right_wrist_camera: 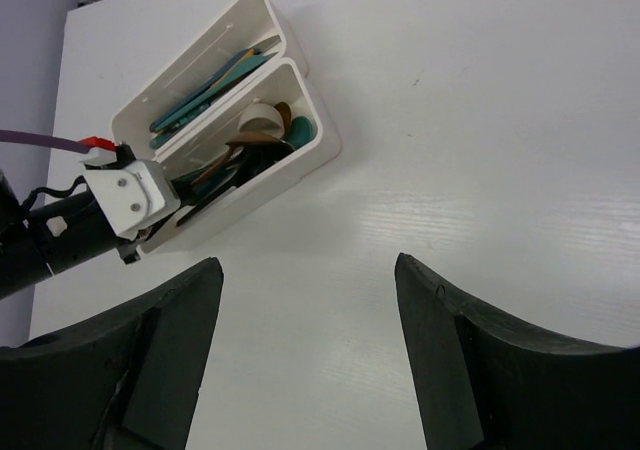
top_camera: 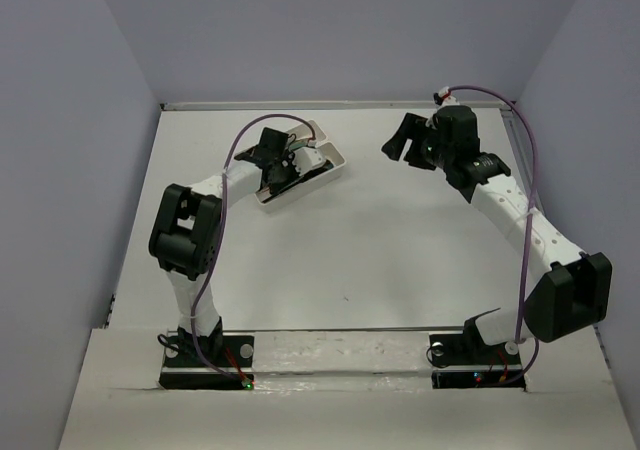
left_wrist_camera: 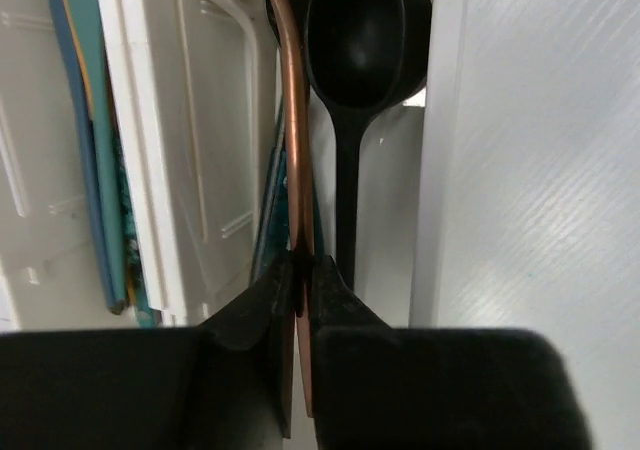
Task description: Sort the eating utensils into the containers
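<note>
Two white containers lie side by side at the back left, the knife tray (right_wrist_camera: 240,15) and the spoon tray (right_wrist_camera: 322,145). Teal and blue knives (left_wrist_camera: 90,120) fill the far one. In the near one I see a black spoon (left_wrist_camera: 355,40), a cream spoon (left_wrist_camera: 225,0) and a copper spoon (left_wrist_camera: 293,120). My left gripper (left_wrist_camera: 302,262) hangs over the spoon tray's near end (top_camera: 275,198), its fingers tight on either side of the copper spoon's handle. My right gripper (right_wrist_camera: 308,270) hovers open and empty over bare table, to the right of the trays.
The white table (top_camera: 400,260) is walled in by grey panels on three sides. The left arm's purple cable (top_camera: 235,155) arches over the trays. The right arm (top_camera: 520,220) reaches in from the right side.
</note>
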`<act>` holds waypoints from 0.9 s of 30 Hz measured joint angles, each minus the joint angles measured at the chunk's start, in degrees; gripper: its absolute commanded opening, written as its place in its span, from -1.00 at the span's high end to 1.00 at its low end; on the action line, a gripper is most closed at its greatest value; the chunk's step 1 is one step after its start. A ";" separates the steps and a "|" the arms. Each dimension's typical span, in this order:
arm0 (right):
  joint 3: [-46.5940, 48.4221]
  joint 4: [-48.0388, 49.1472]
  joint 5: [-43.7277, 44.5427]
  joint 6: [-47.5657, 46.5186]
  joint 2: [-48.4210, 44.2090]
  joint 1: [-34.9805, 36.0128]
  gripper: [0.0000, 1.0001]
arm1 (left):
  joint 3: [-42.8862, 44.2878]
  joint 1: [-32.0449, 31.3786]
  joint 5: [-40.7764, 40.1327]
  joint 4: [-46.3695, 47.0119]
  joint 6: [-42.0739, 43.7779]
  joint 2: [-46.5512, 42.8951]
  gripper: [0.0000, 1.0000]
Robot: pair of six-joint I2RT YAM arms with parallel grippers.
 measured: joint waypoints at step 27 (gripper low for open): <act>-0.72 -8.44 -4.66 -5.42 12.07 -31.32 -0.58 | 24.59 21.11 -11.08 -5.66 -25.97 -6.14 -0.68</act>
